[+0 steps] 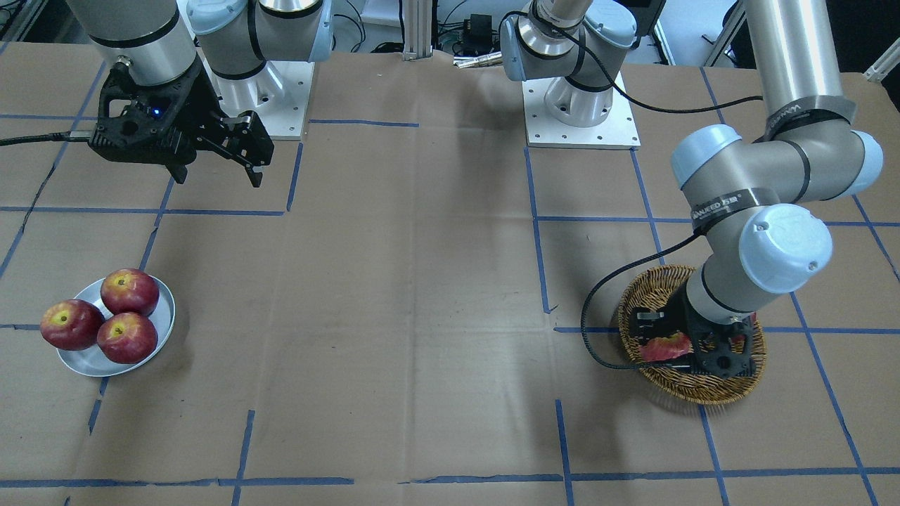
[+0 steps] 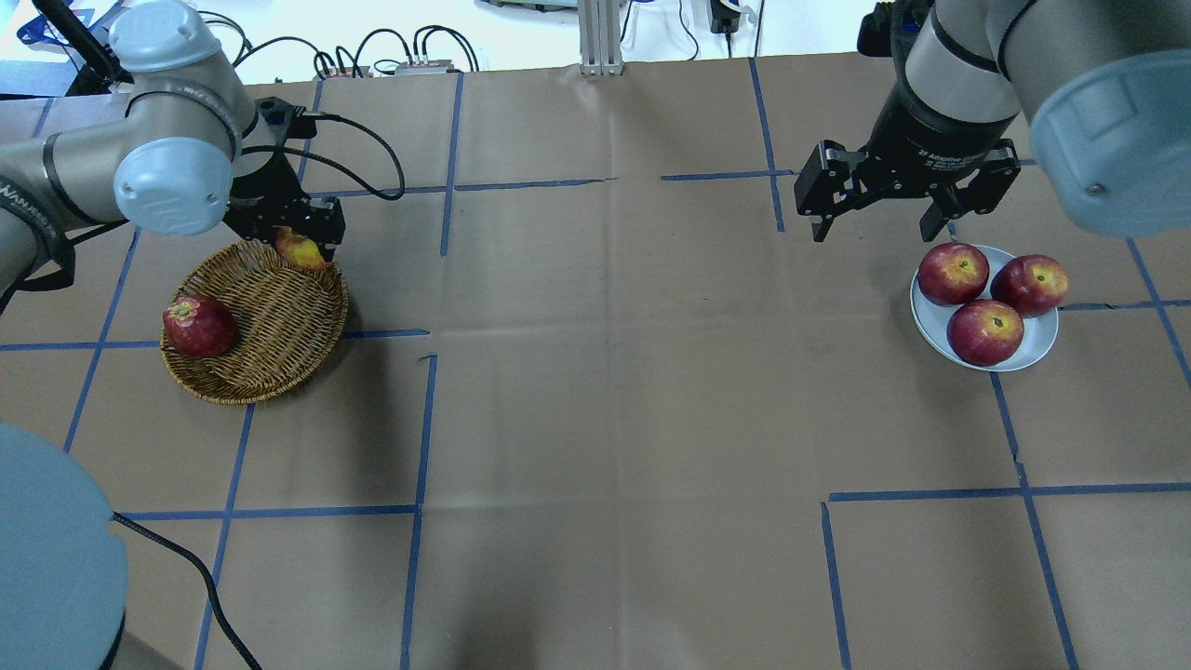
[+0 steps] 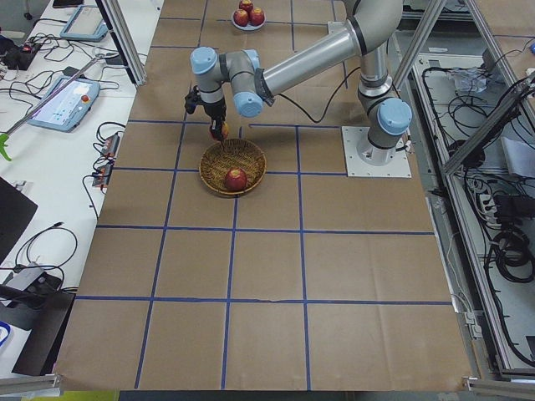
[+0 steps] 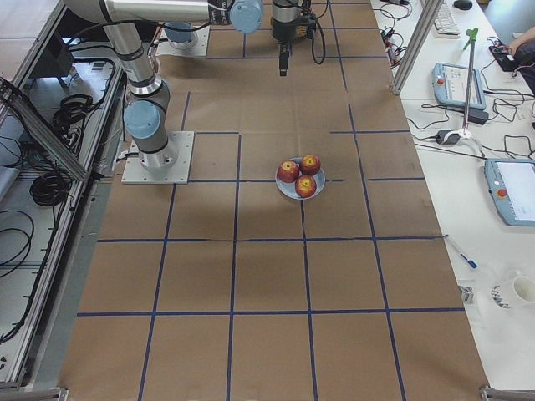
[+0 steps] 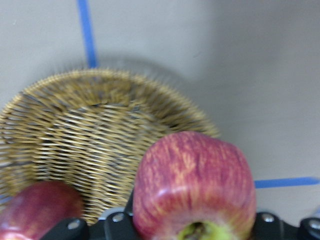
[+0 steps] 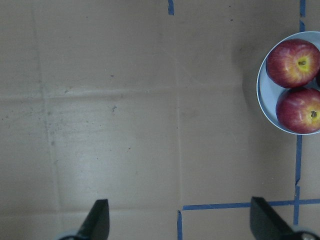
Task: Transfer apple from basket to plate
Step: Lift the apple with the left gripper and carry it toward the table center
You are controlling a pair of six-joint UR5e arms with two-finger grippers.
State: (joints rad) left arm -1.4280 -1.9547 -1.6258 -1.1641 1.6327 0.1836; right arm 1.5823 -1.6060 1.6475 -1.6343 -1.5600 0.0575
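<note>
Pick looks done, carry not yet begun: left end effector point(image 2: 300, 244) is closed on the apple point(image 2: 299, 250), the streaky pinkish one w/ yellow by the stem, held over the far rim of the basket point(image 2: 270, 316), apparently lifted off the weave. Left to do: cross the table point(image 2: 605, 372) to the plate point(image 2: 926, 321), well apart on the robot's right side, then set down and let go. Right end effector point(image 2: 875, 228) hangs wide open & empty near the plate.

Plate already carries three dark-red apples point(image 2: 984, 332), so little bare metal for a fourth. One darker apple point(image 2: 198, 326) lies in the basket.

Hard to make out: left fingers mostly hidden behind apple and wrist; wrist view blurred, cuts the apple at the bottom edge. Can't tell how far the apple clears the rim. Right wrist view crops the plate
</note>
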